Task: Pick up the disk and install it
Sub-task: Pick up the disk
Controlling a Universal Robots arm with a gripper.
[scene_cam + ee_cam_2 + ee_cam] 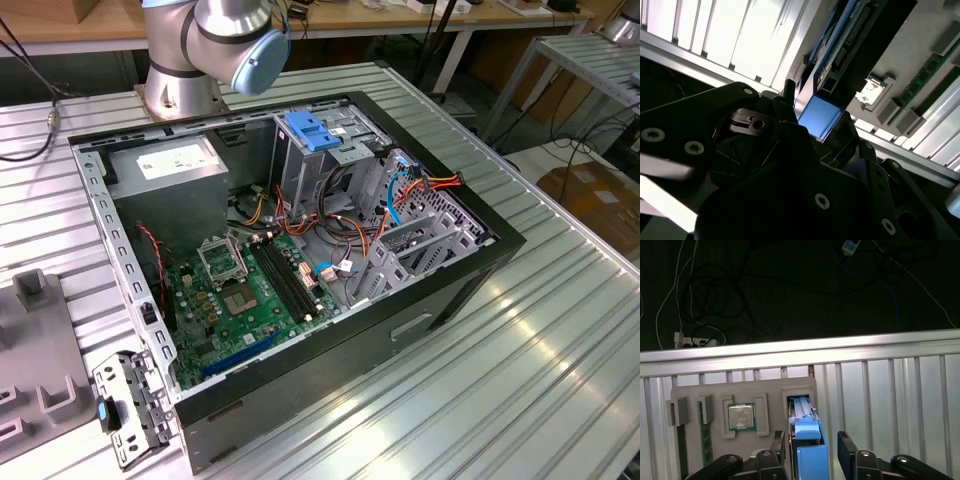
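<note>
Disk (807,456) stands on edge in a slot of a grey holder (771,390), blue rail uppermost, in the first wrist view. The hand (811,436) straddles it with its jaws apart: one of the fingers (847,447) stands clear of the disk with a strip of bench showing in the gap, and the other sits just beside the disk's metal side, so nothing is clamped. In the second wrist view the blue rail (817,117) shows close up between the dark fingers. In the same holder, a square chip (741,416) lies in a recess near the disk, and a green memory stick (703,432) stands in a slot beyond it. The holder rests on the ribbed metal bench (880,390). In the exterior view an open case (440,290) lies on the bench, holding a green board (240,300), a grey supply box (170,175) and a cage topped by a blue latch (310,130), with the arm (215,40) mounted behind it.
</note>
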